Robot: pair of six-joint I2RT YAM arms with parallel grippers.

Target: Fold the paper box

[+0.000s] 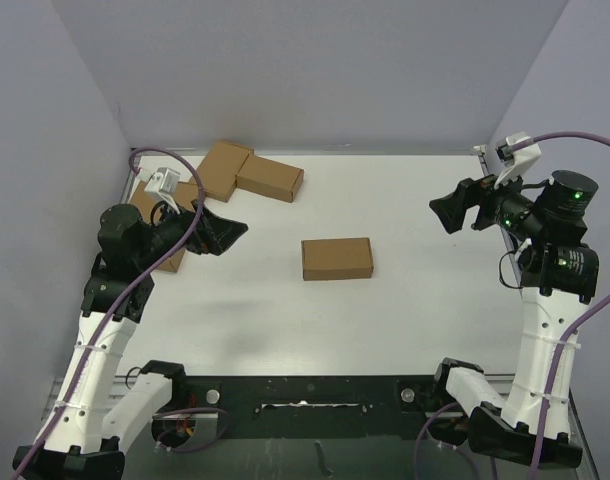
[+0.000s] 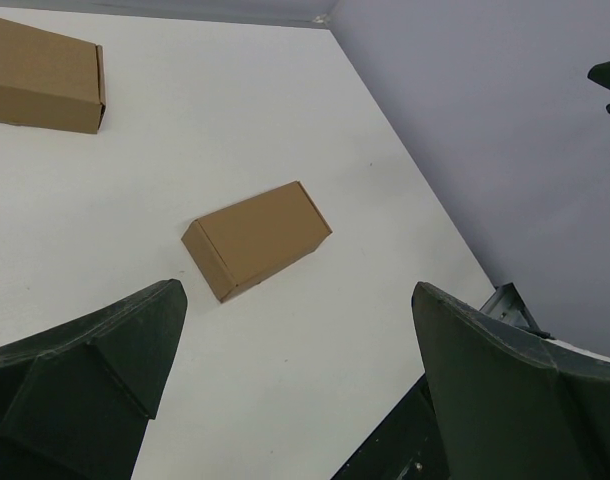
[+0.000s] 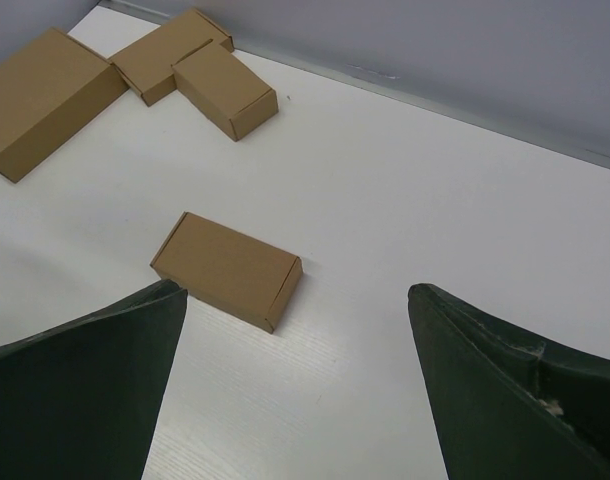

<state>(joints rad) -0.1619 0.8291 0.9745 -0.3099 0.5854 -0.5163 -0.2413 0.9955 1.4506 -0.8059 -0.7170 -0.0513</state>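
The paper box (image 1: pixel 337 258) is a small closed brown carton lying flat in the middle of the white table, alone and untouched. It also appears in the left wrist view (image 2: pixel 255 240) and the right wrist view (image 3: pixel 228 268). My left gripper (image 1: pixel 225 232) hangs open above the table to the box's left, its jaws (image 2: pixel 297 300) wide apart with nothing between them. On the far right my right gripper (image 1: pixel 447 212) is raised and open, facing the box, and its jaws (image 3: pixel 295 295) are empty too.
Two small brown cartons (image 1: pixel 247 172) touch at a corner at the back left. A larger flat carton (image 1: pixel 173 260) lies partly under the left arm. Grey walls enclose the back and sides. A black rail (image 1: pixel 305 400) runs along the near edge.
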